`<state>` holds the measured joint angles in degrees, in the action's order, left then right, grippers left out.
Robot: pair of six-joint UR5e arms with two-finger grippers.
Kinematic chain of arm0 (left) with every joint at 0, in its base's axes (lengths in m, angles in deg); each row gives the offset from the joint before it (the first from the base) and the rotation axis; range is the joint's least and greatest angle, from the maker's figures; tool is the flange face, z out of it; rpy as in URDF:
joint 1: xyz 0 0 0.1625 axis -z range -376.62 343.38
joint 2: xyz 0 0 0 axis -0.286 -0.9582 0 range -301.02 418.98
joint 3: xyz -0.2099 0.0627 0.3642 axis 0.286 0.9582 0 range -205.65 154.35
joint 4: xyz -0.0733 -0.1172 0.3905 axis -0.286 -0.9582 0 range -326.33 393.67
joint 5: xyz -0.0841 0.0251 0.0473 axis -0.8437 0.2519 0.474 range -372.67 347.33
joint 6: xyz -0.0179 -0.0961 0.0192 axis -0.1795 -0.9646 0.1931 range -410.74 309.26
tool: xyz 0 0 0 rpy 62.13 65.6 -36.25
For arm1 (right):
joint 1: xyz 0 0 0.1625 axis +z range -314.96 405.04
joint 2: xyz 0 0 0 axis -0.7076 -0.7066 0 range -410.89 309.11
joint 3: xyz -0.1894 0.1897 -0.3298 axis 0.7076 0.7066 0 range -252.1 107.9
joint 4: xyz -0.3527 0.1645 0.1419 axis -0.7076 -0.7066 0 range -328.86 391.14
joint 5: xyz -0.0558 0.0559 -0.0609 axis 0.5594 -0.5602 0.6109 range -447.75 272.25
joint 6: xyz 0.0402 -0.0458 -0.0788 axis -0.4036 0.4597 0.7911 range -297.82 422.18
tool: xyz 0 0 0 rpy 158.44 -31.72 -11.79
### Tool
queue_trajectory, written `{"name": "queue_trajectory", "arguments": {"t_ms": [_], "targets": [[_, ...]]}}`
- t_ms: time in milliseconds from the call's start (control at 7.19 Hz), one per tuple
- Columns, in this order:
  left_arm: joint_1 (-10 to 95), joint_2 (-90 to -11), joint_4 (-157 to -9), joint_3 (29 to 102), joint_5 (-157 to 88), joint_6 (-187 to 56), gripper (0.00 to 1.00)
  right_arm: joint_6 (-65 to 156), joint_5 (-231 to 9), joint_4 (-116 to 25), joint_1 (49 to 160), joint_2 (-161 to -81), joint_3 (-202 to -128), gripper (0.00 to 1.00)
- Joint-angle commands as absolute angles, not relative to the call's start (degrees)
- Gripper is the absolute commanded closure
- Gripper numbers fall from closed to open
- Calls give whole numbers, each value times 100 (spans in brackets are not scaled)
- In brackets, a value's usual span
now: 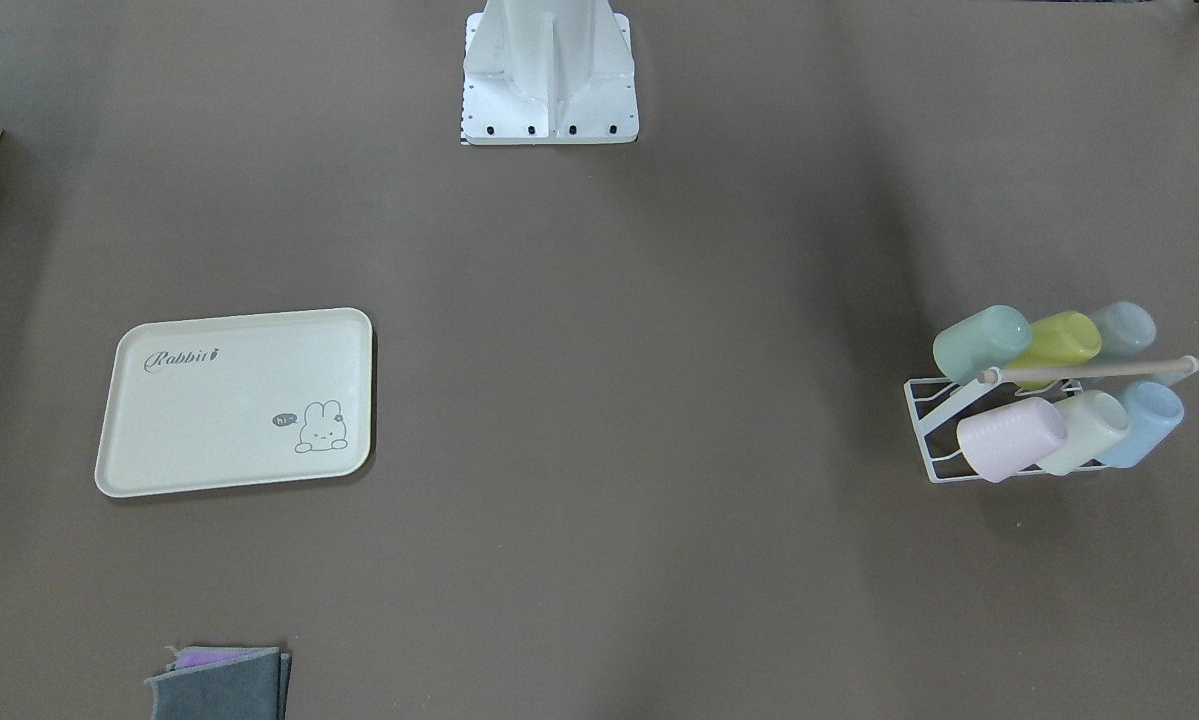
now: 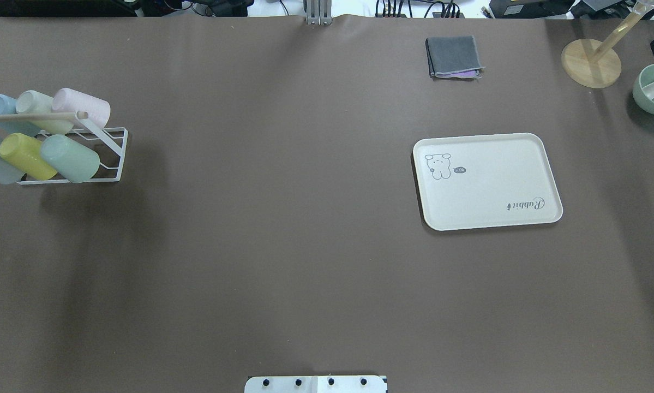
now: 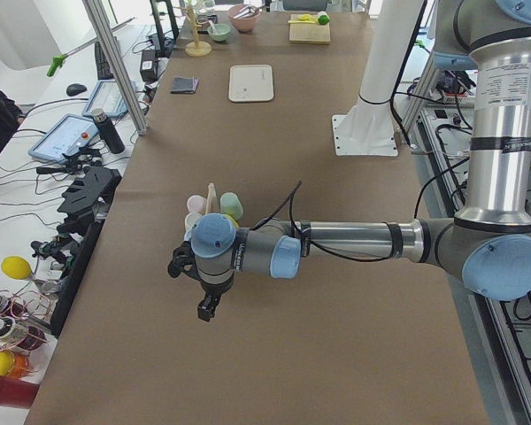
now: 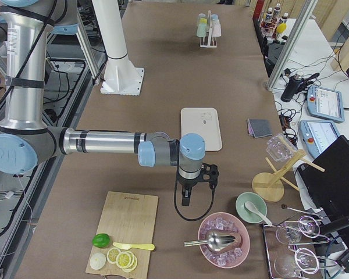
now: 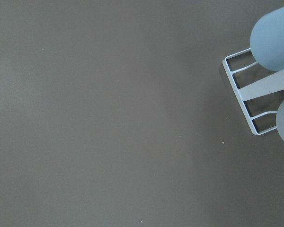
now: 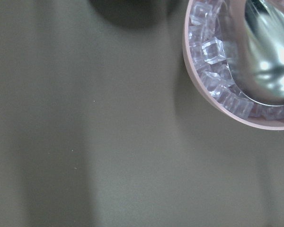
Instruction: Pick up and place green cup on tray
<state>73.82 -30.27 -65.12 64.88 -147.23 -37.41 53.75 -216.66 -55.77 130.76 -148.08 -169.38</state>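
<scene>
The green cup [image 1: 981, 343] sits tilted on a white wire rack [image 1: 927, 425] at the desk's [image 1: 599, 400] left end, well apart from the tray [image 1: 209, 400] near the right end. It takes the end slot of one row, just beside a yellow-lime cup [image 1: 1059, 340]. In the other row, a pink cup [image 1: 1009, 438] is at the end, next to an off-white cup [image 1: 1084, 432].

Neither arm appears in the two desk-wide views, which show only the robot's white base. The side views supply the arms. In the view from the robot's left, the left gripper [image 3: 208, 308] hangs above bare desk close to the rack. The view from the robot's right shows the right gripper [image 4: 186, 199] above the desk between the tray and a pink bowl of ice [image 4: 248, 237]. Both grippers are small and dark there and seem to point downward, but I cannot tell whether either one's fingers are apart or together.

The wrist cameras show no fingers. The left one looks down on brown desk with a corner of the rack at its right edge. The right one catches the ice bowl's rim and a metal scoop [image 6: 270, 56] lying in it.

A folded grey cloth [image 2: 452, 56] lies beyond the tray in the overhead view.
</scene>
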Motion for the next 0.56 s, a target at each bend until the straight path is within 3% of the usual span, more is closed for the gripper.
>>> {"name": "queue_trajectory", "arguments": {"t_ms": [0, 418], "targets": [[7382, -3006, -6277, 6932, -14706, -3790, 2, 5383, -21747, -5430, 13029, -14810, -16974, 0], [7033, -3251, -4712, 8137, -14661, -3782, 2, 4589, -21976, -5297, 12504, -14530, -16965, 0]]}}
